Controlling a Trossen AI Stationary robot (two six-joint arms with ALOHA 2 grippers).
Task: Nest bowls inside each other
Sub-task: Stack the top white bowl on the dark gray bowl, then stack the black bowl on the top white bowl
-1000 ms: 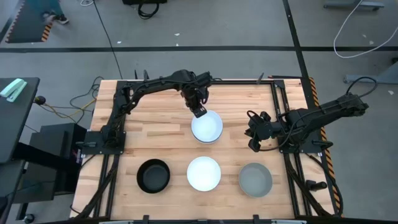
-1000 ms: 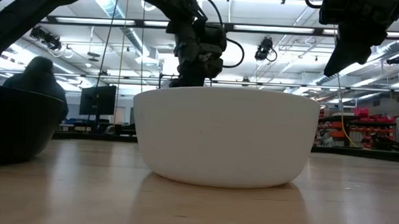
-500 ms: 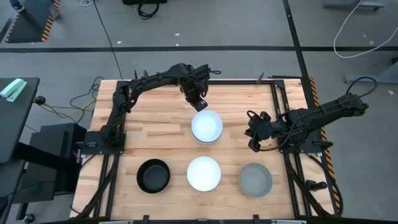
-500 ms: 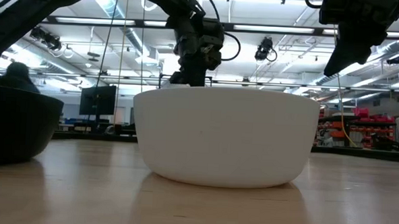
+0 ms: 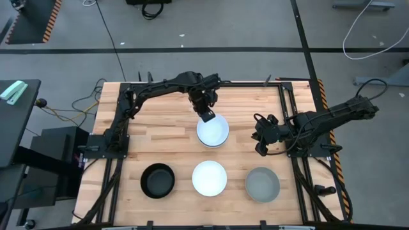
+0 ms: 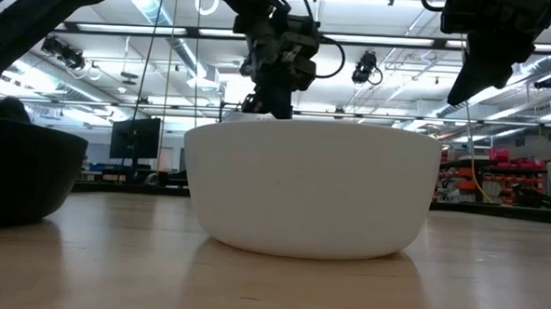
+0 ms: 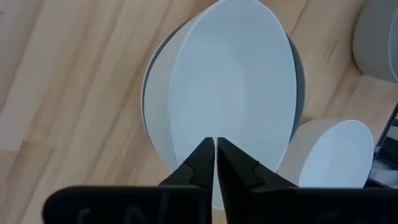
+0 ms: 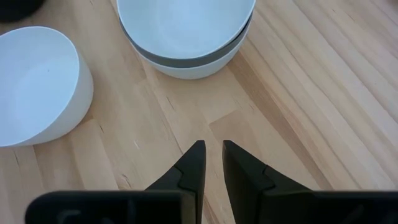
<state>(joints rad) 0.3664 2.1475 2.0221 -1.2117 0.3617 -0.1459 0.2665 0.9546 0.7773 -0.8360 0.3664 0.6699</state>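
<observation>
Centrally stacked: smooth round white bowl [image 5: 213, 131] nested over dark grey band [image 8: 186, 59], seen best wrist-side. Pinched together above its rim: left gripper [image 5: 207, 116]. Slightly parted beside it: right gripper [image 5: 261, 148].

Both arms [image 5: 160, 86] are matte black, slim jointed links with black cables looping off them, and each gripper [image 7: 215, 149] ends in two tapered, pointed black fingers [image 8: 191, 163].

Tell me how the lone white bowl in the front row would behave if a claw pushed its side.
The white bowl looks rigid, so it would probably slide rather than deform. Its wide, low shape in the low view suggests little tipping risk. The smooth wooden table likely lets it skid easily.
</observation>
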